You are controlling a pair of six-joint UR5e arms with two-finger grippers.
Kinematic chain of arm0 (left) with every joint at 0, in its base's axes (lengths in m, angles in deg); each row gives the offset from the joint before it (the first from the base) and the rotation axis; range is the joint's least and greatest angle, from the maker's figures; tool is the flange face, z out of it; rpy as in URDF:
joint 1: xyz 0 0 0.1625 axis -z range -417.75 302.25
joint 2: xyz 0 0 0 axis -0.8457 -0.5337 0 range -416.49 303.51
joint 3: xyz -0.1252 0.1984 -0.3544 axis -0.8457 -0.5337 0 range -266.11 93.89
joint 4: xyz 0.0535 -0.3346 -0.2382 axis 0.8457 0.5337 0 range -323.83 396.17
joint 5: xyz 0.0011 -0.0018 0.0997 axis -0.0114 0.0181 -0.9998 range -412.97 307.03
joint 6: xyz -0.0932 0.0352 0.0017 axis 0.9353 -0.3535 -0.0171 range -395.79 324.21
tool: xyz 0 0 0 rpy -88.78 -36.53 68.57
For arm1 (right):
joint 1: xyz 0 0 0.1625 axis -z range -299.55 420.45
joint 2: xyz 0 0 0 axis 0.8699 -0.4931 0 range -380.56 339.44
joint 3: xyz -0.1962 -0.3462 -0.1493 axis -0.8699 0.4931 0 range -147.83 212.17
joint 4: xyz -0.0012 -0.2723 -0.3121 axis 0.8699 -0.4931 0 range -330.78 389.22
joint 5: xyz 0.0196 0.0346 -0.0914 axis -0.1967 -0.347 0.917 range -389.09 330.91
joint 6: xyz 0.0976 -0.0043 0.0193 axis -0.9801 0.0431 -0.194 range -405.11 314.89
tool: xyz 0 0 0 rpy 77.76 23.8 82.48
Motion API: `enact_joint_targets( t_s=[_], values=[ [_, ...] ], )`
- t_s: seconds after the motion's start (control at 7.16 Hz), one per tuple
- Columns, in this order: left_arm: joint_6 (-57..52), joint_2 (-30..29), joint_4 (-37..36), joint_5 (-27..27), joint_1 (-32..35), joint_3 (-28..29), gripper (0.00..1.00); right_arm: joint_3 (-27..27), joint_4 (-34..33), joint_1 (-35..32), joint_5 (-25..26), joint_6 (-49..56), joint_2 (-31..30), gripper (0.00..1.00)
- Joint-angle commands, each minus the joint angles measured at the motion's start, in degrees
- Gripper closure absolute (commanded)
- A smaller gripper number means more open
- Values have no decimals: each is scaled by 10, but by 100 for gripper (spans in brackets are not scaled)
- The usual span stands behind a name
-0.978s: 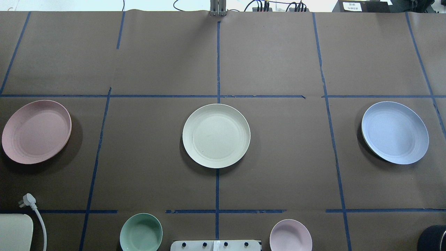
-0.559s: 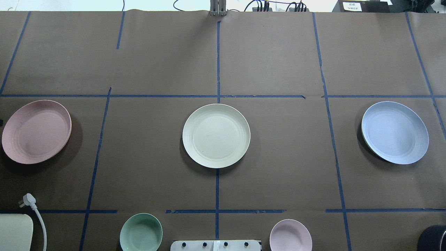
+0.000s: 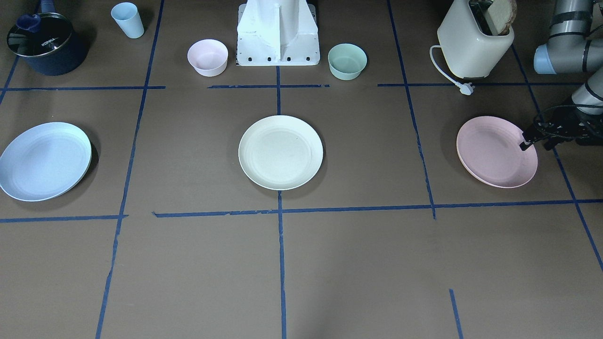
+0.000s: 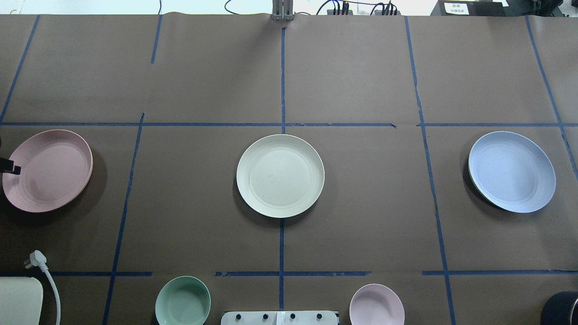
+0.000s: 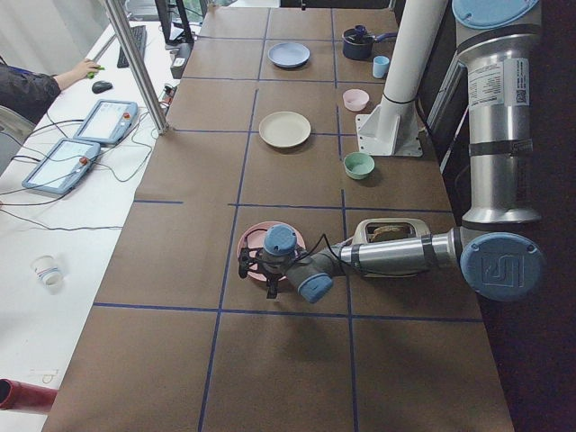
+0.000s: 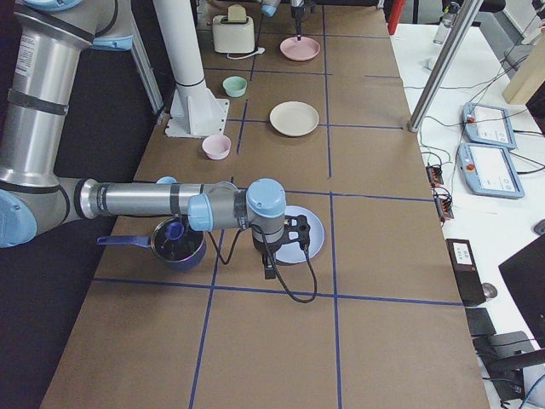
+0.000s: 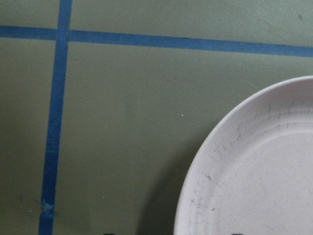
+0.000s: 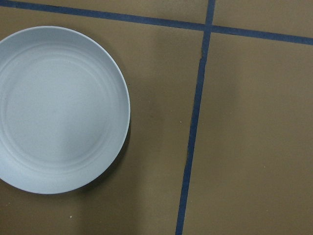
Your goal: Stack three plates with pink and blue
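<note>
Left gripper (image 3: 536,144): jaws look parted, one finger over the pink plate (image 3: 494,153) at its outer rim. Right gripper (image 6: 295,241): hangs by the blue plate (image 3: 42,160), jaws wide open. Cream plate (image 3: 280,153) sits centre; all three plates well apart. Risk: a shallow bite on the rim lets the plate skid or tip out.

Toaster (image 3: 473,44), pot (image 3: 44,47), cup (image 3: 128,20), perhaps bread (image 3: 504,9).

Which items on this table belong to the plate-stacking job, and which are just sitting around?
Part of the job: pink plate, cream plate, blue plate.
Just lying about: mint bowl, pink bowl, blue cup, dark pot, toaster.
</note>
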Motion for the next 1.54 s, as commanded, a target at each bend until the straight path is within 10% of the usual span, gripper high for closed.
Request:
enact_joint_targets(
  t_s=[0.0, 0.42, 0.84, 1.4],
  values=[
    [0, 0, 0, 1, -1, 0, 77, 0, 0, 0, 0, 1, 0, 0],
    [0, 0, 2, 42, -1, -4, 100, 0, 0, 0, 0, 1, -2, 0],
    [108, -43, -3, 128, -1, -50, 100, 0, 0, 0, 0, 1, -2, 0],
    [300, -189, -8, 115, -76, -80, 100, 0, 0, 0, -1, 0, -2, 0]
  ],
)
